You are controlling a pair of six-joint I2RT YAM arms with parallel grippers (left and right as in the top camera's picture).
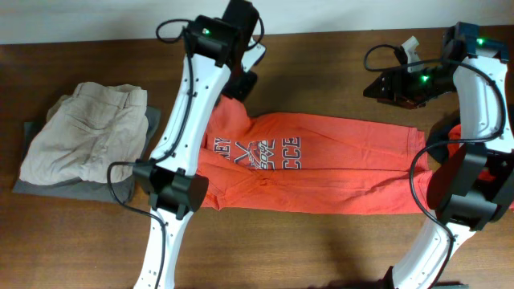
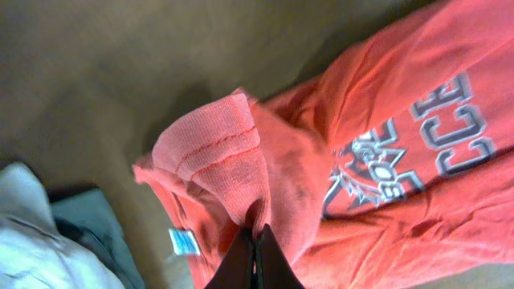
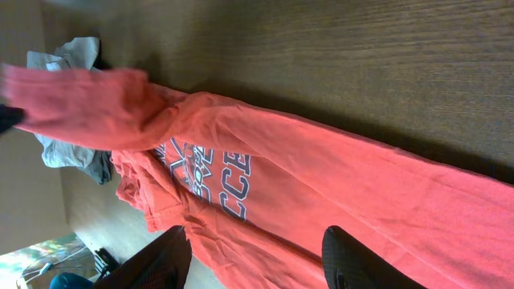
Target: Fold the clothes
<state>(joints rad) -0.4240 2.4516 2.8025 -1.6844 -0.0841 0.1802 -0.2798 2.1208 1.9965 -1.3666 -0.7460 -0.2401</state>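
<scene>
The clothes here are chiefly an orange-red T-shirt [image 1: 321, 164] with navy and white print, lying folded lengthwise across the middle of the table. My left gripper [image 1: 243, 84] is above the shirt's back left corner. In the left wrist view this gripper [image 2: 257, 245] is shut on a bunch of the shirt [image 2: 377, 160], and a ribbed edge [image 2: 213, 144] of it is lifted off the wood. My right gripper [image 1: 379, 87] hovers above the back right of the table. It is open [image 3: 257, 257] with nothing between its fingers, and the shirt [image 3: 337, 185] lies just in front of it.
A beige garment [image 1: 84, 132] lies crumpled on a grey one [image 1: 48, 186] at the left end of the table. Red cloth [image 1: 459, 130] shows partly under the right arm. Bare wooden table [image 1: 321, 245] runs along the front edge.
</scene>
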